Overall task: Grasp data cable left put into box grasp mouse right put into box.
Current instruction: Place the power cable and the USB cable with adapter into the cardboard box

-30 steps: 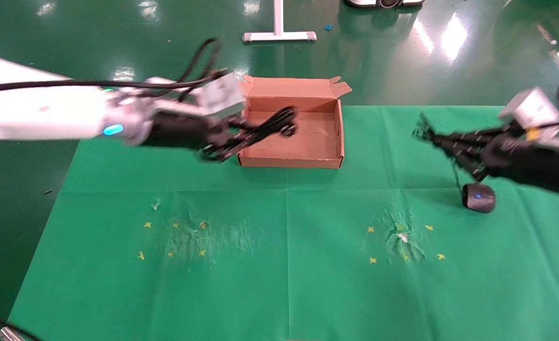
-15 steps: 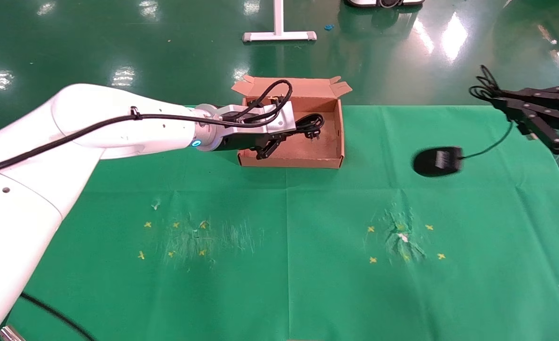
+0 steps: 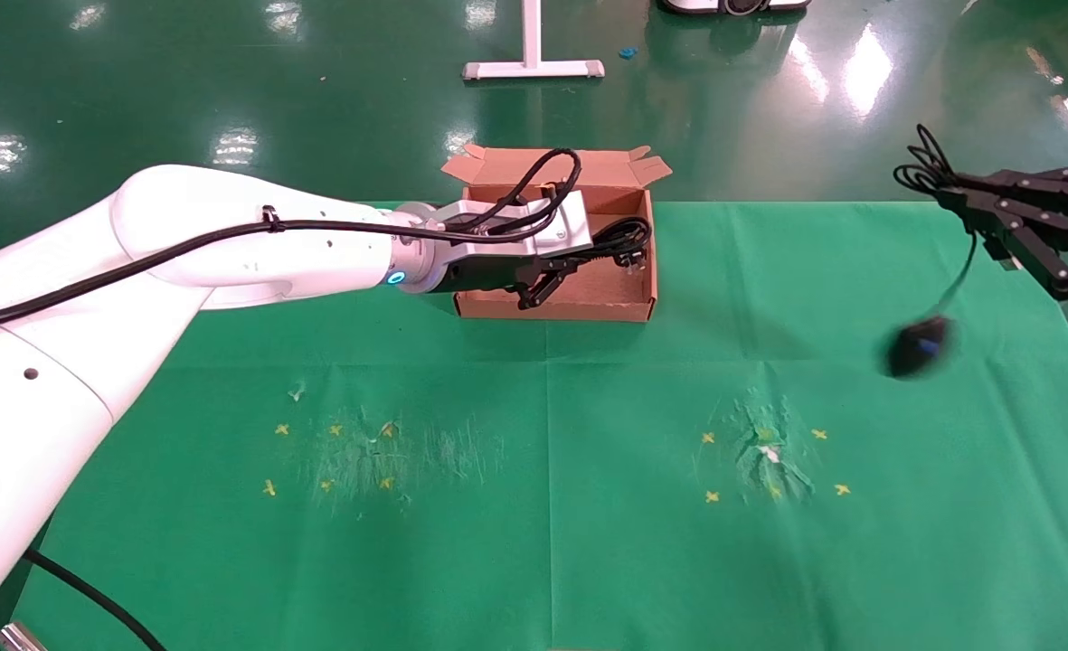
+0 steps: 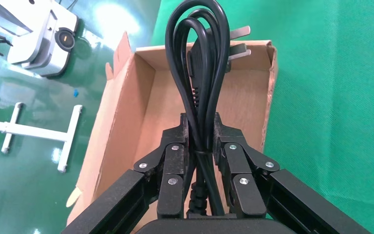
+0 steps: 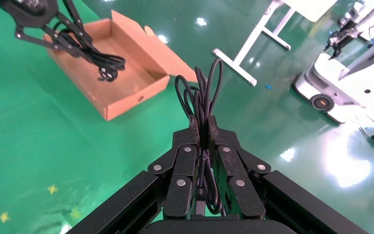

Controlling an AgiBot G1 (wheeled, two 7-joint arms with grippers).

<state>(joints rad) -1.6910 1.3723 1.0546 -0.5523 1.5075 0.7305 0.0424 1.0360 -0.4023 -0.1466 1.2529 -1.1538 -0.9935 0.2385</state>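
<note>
The brown cardboard box [image 3: 552, 310] stands open at the far middle of the green cloth. My left gripper [image 3: 579, 258] reaches over it from the left, shut on the black data cable [image 3: 622, 238], whose plug end hangs above the box's right part. The left wrist view shows the cable [image 4: 197, 58] clamped between the gripper [image 4: 202, 119] above the box [image 4: 126, 112]. My right gripper [image 3: 959, 201] is raised at the far right, shut on the mouse's bundled cord [image 5: 202, 92]. The black mouse [image 3: 918, 346] dangles below it, blurred, above the cloth.
Yellow cross marks and scuffed patches lie on the cloth at front left [image 3: 335, 457] and front right [image 3: 773, 461]. A white stand base [image 3: 534, 69] sits on the shiny floor behind the box. The cloth's right edge runs just under the right arm.
The left gripper carried the data cable rightward over the box. The right gripper lifted the mouse by its cord a second ago; the mouse has since swung from left to right beneath it.
</note>
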